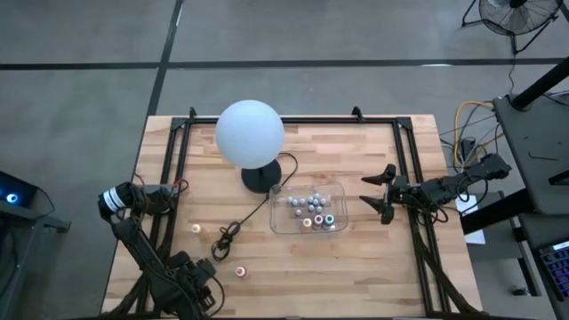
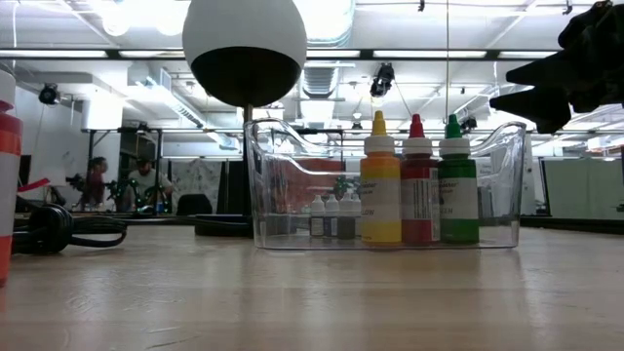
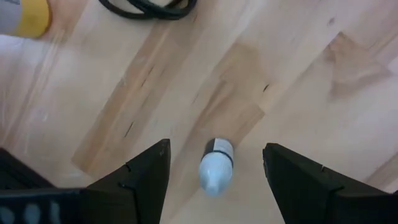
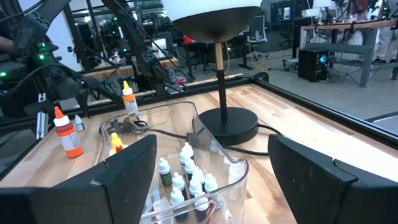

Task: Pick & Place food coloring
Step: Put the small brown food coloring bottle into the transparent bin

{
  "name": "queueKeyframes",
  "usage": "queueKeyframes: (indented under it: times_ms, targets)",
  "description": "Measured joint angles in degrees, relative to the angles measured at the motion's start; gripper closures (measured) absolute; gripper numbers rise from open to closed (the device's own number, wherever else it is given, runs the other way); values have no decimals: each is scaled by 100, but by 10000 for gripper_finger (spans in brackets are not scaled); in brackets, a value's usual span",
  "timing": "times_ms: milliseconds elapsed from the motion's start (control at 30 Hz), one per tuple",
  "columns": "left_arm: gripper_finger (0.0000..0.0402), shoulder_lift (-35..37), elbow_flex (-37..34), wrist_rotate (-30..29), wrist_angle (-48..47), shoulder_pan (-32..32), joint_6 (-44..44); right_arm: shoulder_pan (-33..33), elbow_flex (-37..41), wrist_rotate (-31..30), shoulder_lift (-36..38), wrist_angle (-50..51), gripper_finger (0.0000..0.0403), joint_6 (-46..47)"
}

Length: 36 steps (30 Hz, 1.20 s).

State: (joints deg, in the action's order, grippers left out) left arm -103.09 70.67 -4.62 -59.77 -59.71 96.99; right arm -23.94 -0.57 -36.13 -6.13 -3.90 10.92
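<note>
Near bench edge, high view: left claw [image 1: 197,289] low over the wood, fingers spread, pinching nothing. Between its fingers [image 3: 140,180] in the left wrist view: one small bottle with a pale cap [image 3: 215,167], standing upright on the bare planks, clear of both fingers.

Just beyond, standing loose on the bench [image 1: 356,267]: an orange-capped bottle [image 1: 240,270] near the left claw, and farther toward the left side a yellow-capped bottle [image 1: 196,229]. Between them, a coiled black cable [image 1: 227,236] running back to the lamp.

Mid-bench: clear plastic tray [image 1: 338,191], holding the bulk of the food coloring [image 1: 311,212], a cluster of tiny bottles with white, pink and green caps. From the low view, three taller bottles upright at the tray's near wall, side by side: yellow [image 2: 380,185], red [image 2: 416,185], green [image 2: 455,185]; smaller white-capped ones [image 2: 331,214] behind them.

Beside the tray, to the right: right claw [image 1: 384,196] raised above the bench, fingers spread wide, empty, pointed at the tray; apart from the tray's rim.

Behind the tray: white globe lamp [image 1: 250,133] on a black round base [image 1: 260,178], standing upright.

Far background, low view: two people [image 2: 122,185] seated in the room beyond the bench.
</note>
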Motion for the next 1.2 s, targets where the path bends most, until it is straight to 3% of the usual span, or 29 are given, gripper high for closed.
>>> queueKeyframes:
  times_ms: [400,1200]
  targets:
    - [191,0,-13,284,22,-10,-92,-4,0,1,0,0,92,0]
    - [371,6,-13,157,76,-3,-125,2,-1,-1,0,0,96,0]
